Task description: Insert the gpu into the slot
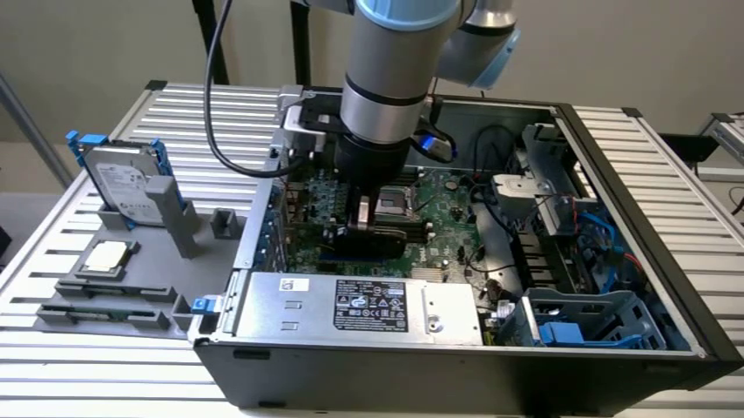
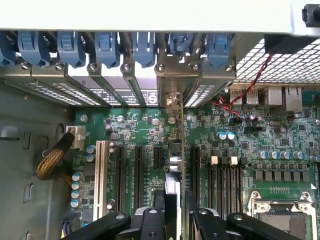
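My gripper [image 1: 364,219] reaches down into the open computer case and is shut on the gpu [image 1: 375,241], a flat black card standing on edge just above the green motherboard [image 1: 448,196]. The wrist view has the gpu [image 2: 172,187] edge-on between my two black fingers [image 2: 159,212], my gripper [image 2: 175,216] clamping it from both sides. The card's far end meets the metal bracket openings [image 2: 172,100] at the case's rear wall. It runs parallel to the black expansion slots [image 2: 137,170] on either side. The slot lies hidden under the card.
A silver labelled power-supply box [image 1: 361,305] sits close to the card on the near side. The CPU socket [image 2: 280,215] and memory slots [image 2: 225,180] lie beside it. Blue retention clips [image 2: 107,47] line the rear wall. A hard drive [image 1: 122,183] stands on a grey fixture outside the case.
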Controlling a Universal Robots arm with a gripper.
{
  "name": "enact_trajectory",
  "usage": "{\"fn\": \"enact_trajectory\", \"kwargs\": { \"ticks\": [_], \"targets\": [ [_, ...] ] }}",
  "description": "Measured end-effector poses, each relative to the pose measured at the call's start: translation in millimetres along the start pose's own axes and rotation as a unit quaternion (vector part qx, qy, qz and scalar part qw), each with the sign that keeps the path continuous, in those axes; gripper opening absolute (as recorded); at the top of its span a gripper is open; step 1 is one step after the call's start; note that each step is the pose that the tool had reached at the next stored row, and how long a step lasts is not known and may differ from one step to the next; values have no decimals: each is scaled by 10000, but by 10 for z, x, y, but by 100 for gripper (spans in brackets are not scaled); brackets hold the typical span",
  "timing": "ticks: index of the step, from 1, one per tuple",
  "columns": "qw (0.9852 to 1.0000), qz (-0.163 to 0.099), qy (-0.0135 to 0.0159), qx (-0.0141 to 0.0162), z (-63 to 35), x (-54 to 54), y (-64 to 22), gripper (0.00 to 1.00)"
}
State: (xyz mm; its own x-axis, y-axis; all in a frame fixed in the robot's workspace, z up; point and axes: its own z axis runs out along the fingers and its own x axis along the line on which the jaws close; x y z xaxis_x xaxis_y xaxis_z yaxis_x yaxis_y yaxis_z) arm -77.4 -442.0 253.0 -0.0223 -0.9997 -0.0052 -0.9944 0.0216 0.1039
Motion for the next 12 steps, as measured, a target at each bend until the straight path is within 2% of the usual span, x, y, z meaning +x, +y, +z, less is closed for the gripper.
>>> {"fn": "enact_trajectory", "kwargs": {
  "ticks": [12],
  "targets": [
    [10000, 1, -1, -17, 48, 12, -6, 26]
  ]
}}
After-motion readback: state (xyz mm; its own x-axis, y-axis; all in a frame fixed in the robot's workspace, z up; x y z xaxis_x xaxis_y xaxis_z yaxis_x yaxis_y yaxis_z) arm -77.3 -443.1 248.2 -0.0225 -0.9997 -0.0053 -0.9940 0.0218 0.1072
